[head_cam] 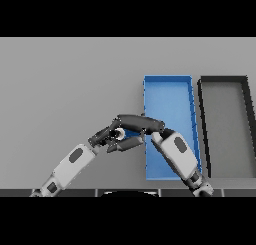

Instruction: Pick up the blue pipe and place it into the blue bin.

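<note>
The blue pipe [131,134] shows only as a small blue patch between the two dark hands, just off the lower left edge of the blue bin [168,91] — not yet inside it. The right hand [141,123] reaches leftward across the bin's left wall, its fingers curled down over the pipe, so it appears to be clenched on it. The left hand [113,137] comes in from further left of the bin and meets the same spot; its fingers look curled close against the pipe's near end, where a pale round spot shows, but whether it truly grips or only crowds the object I cannot tell.

To do this step well, I judge that one hand should carry — the right, since it already spans the bin's wall. The pipe needs lifting clear of that wall before it moves sideways, or it may catch the rim and twist out of the fingers. The left hand should back away toward the open desk [70,79] left of the bin, so the two do not tangle. Let go low, over the bin's middle.

The bin's floor, where visible above the right arm, shows nothing in it. Just right of the bin sits a dark bin [223,80] with a grey floor, and it also holds nothing visible.
</note>
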